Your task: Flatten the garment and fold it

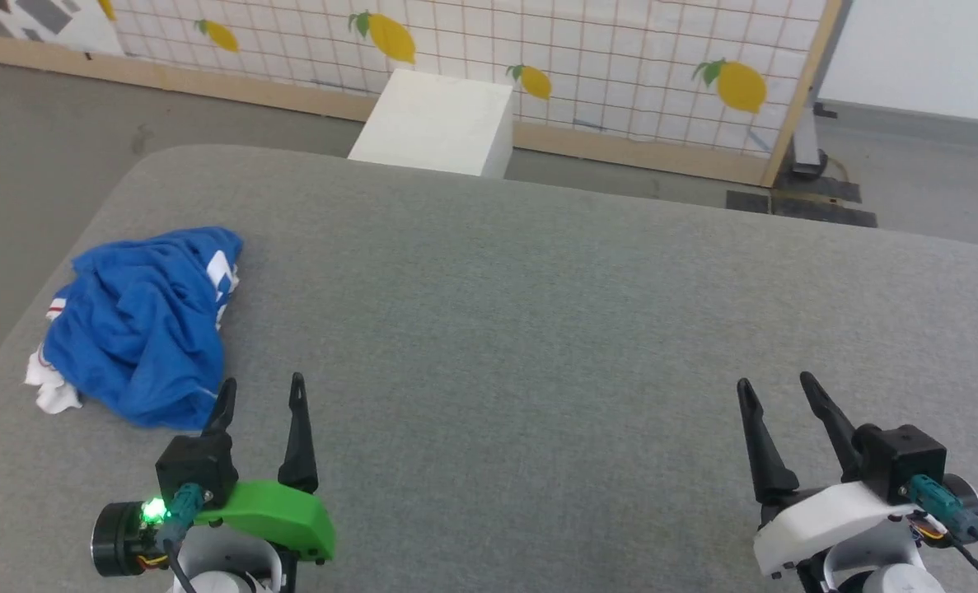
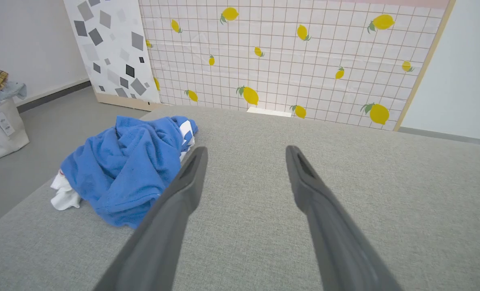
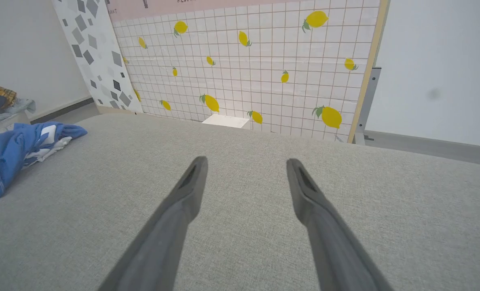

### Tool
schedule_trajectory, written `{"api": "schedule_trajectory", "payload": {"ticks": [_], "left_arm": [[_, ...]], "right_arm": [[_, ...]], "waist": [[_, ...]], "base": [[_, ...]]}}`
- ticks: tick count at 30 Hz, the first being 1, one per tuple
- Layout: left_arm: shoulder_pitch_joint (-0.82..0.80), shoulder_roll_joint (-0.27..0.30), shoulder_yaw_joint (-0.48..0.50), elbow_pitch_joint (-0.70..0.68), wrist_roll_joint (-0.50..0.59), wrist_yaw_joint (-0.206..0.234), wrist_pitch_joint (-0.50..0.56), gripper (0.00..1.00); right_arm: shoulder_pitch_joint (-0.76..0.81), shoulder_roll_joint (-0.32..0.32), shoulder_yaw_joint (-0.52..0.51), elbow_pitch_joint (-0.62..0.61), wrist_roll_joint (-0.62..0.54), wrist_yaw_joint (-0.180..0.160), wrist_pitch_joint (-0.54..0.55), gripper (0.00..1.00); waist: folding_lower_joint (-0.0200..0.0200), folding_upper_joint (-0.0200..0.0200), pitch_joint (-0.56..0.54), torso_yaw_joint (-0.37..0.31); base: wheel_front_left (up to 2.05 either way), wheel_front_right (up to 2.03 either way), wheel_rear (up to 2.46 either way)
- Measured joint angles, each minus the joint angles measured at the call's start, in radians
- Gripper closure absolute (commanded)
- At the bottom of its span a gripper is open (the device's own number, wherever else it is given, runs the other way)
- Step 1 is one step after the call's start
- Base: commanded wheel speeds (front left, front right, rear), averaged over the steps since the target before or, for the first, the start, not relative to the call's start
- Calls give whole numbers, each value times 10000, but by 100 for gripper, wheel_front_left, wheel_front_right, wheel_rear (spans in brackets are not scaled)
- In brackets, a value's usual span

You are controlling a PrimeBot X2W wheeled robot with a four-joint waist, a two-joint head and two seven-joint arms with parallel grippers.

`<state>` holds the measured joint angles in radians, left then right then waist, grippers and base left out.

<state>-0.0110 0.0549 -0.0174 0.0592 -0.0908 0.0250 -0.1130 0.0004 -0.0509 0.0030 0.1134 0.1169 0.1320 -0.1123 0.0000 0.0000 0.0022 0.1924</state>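
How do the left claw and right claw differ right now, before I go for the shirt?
The left claw has a green housing behind it; the right claw has a white one. The left claw sits close beside the crumpled garment; the right claw is far from it across the grey surface. Both are open and empty.

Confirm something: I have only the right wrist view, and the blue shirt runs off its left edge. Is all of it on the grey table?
Observer: Yes. The head view shows the garment as one crumpled heap wholly on the table, near its left edge.
Operator: Has the left arm grabbed it?
Observer: No. The left gripper sits by the heap's near edge, jaws open, nothing between them.
Operator: Any sleeve showing?
Observer: A white bunch pokes out at the heap's outer left corner.
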Motion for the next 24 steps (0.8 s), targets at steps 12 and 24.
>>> {"api": "schedule_trajectory", "payload": {"ticks": [12,24], "left_arm": [[22,0,2,98,-75,38,-224,0],[110,0,31,174,-171,111,-483,0]], "right_arm": [[1,0,104,219,167,0,-219,0],[1,0,261,458,351,0,-485,0]], "waist": [[0,0,18,792],[0,0,21,1447]], "base": [[0,0,0],[0,0,0]]}}
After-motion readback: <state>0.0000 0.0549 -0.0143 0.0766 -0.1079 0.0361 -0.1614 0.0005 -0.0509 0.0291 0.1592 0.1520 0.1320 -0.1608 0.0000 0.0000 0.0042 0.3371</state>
